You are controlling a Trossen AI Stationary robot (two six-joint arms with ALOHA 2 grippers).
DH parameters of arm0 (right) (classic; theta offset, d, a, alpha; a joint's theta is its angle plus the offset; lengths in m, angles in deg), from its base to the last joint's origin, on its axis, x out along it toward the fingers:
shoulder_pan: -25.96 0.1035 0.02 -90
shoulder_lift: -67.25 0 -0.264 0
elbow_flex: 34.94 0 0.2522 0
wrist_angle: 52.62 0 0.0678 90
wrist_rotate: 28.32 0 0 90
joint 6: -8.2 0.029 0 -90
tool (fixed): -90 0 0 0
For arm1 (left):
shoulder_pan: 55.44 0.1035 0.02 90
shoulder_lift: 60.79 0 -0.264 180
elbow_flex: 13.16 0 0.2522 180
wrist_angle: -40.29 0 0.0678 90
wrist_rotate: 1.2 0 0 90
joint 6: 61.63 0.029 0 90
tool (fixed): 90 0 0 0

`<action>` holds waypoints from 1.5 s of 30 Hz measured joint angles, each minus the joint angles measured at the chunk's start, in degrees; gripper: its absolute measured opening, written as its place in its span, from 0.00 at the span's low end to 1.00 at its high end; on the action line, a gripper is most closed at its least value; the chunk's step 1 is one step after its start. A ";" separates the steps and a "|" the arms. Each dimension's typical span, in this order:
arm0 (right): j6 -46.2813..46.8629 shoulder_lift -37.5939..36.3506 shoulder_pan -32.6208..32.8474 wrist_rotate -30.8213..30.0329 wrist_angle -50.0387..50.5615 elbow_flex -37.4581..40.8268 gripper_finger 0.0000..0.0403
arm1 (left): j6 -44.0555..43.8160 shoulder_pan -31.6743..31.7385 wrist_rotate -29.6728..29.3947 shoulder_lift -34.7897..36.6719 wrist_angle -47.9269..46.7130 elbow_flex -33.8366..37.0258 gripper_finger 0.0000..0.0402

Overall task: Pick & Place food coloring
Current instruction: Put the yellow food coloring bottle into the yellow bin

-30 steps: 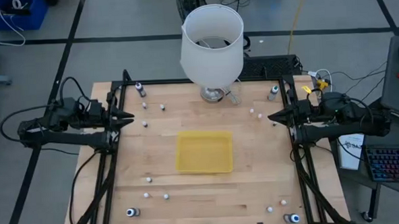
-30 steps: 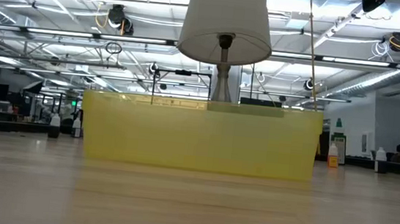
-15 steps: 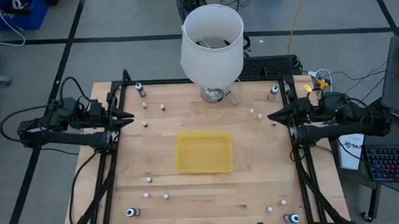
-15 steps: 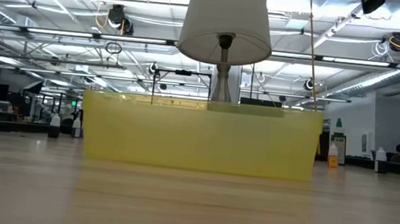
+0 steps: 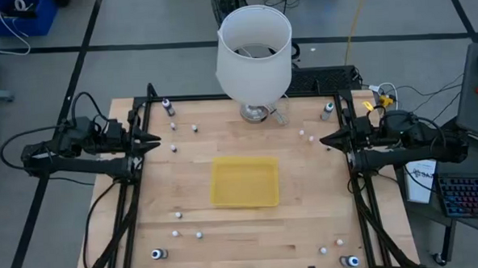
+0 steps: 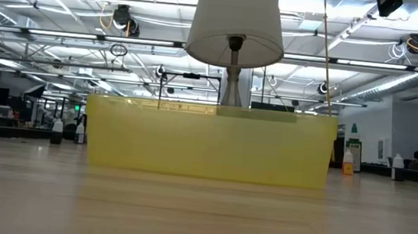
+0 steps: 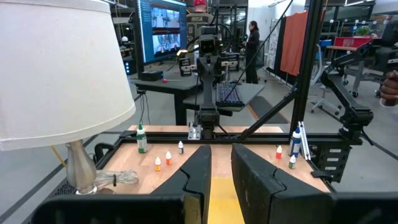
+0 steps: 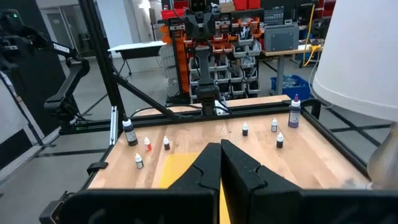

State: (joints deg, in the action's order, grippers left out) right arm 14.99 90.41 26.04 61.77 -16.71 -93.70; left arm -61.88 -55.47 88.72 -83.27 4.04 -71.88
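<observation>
Two pincers: both arms wait at opposite table edges, neither holding anything.
Left gripper [image 5: 154, 141]: parked at the left rim of the table, fingers drawn nearly together on nothing, tips aimed inward across the wood.
Right gripper [image 5: 326, 140]: parked at the right rim, fingers pressed together and empty, facing its partner; the mirrored pose reads as a ready stance before any pick.
Food coloring: tiny bottles stand scattered around the table's margins, in loose groups near the corners, such as a dark one [image 5: 167, 106] at the far left corner, a whitish one [image 5: 302, 134] near the right gripper, and a round-topped one [image 5: 156, 254] at the near left corner.
Spread: the bottles ring the middle and none lies in the tray, so the task appears not yet begun.
Yellow tray [image 5: 244, 181]: flat and central, between both arms, a likely drop point that either gripper can reach.
Lamp [image 5: 253, 56]: a big white shade on a metal base at the far edge, behind the tray.
Table [image 5: 307, 220]: pale wood inside a black frame.
Nearest work: bottles by each gripper look the easiest first targets.
</observation>
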 joint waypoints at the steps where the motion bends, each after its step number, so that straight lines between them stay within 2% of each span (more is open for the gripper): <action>1: 0.02 0.00 0.00 0.00 0.00 0.00 0.00 | 0.00 0.00 0.00 -0.01 0.01 0.01 0.17; 30: -2.93 0.11 0.00 -0.18 -1.55 0.00 0.00 | 0.00 -0.01 -0.01 -0.02 0.01 -0.01 0.17; 45: -1.62 0.17 0.00 -0.06 -1.01 0.00 0.00 | 0.00 0.00 0.00 0.00 0.00 0.00 0.17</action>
State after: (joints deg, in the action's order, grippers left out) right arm 13.37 90.58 26.04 61.71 -17.72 -93.70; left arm -61.88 -55.47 88.72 -83.27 4.04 -71.87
